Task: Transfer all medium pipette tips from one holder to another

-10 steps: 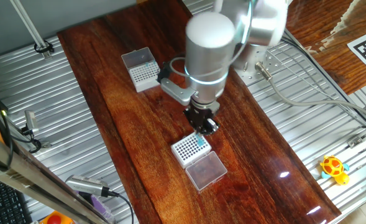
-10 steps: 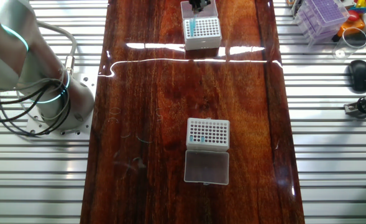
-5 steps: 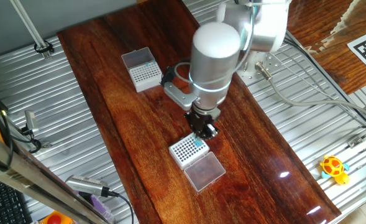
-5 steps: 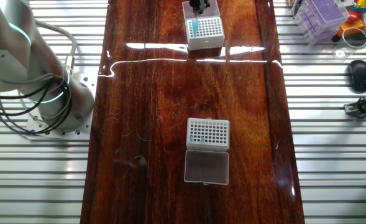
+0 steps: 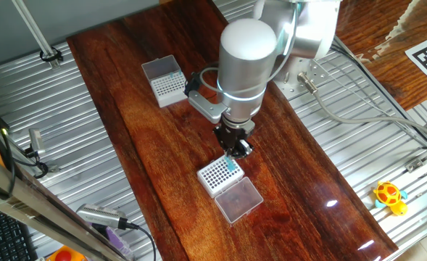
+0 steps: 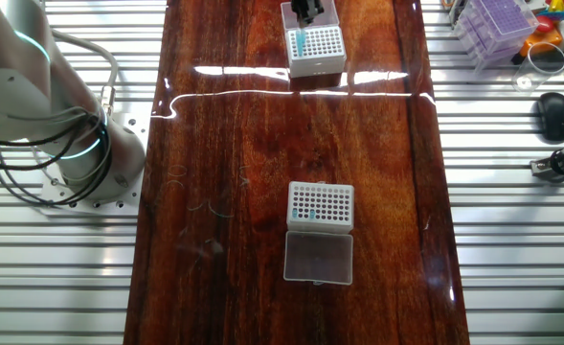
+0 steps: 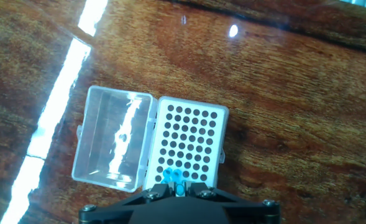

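My gripper (image 7: 180, 188) is shut on a teal medium pipette tip (image 7: 180, 184), right over the near edge of the white rack with bold dark holes (image 7: 189, 143). More teal tips (image 7: 171, 176) stand in that rack's nearest row. Its clear boxy lid (image 7: 114, 137) lies open at the left. In the fixed views the gripper (image 5: 235, 150) (image 6: 307, 11) hangs above this rack (image 5: 214, 174) (image 6: 322, 43). The other white holder (image 6: 325, 199) (image 5: 170, 87) sits apart with a frosted lid (image 6: 319, 257) and two teal tips (image 6: 312, 215) in it.
The robot base (image 6: 71, 144) and its cables stand left of the wooden tabletop (image 6: 262, 144). A purple tip box (image 6: 500, 21) and a black mouse (image 6: 550, 110) lie on the metal slats at the right. A yellow toy (image 5: 389, 196) sits off the table's edge.
The gripper has stayed at the dark-holed rack's edge with the teal tip. The arm swayed slightly, and the rack has slid a little on the table.
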{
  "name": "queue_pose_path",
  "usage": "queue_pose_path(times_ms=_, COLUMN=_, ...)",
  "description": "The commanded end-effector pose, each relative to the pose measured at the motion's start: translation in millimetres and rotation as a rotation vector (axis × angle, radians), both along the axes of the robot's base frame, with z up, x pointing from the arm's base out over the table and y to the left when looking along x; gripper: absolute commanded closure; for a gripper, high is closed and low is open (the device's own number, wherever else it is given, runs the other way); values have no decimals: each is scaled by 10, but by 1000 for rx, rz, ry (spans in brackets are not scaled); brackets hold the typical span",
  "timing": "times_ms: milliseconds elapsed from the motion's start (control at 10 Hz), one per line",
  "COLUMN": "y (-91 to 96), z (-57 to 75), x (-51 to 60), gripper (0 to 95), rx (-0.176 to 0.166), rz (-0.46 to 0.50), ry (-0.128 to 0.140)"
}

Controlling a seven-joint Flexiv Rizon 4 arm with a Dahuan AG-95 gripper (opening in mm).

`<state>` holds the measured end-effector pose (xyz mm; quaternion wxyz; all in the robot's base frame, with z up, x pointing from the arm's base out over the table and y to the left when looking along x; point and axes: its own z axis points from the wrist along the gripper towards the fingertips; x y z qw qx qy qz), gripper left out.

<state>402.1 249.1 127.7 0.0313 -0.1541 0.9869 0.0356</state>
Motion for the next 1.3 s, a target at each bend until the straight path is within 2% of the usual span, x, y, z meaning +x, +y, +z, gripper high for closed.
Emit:
queue_pose_path(times_ms=100, y=-51, z=34, x=-6, gripper=950, rx=4, rz=8, ry=0)
queue_pose_path(times_ms=700, y=-52, z=100, x=38, gripper=950, rx=7, rz=8, ry=4)
queue_pose_path(times_ms=1300, y=-64, z=18, x=58, gripper=950, rx=18, rz=6, ry=0)
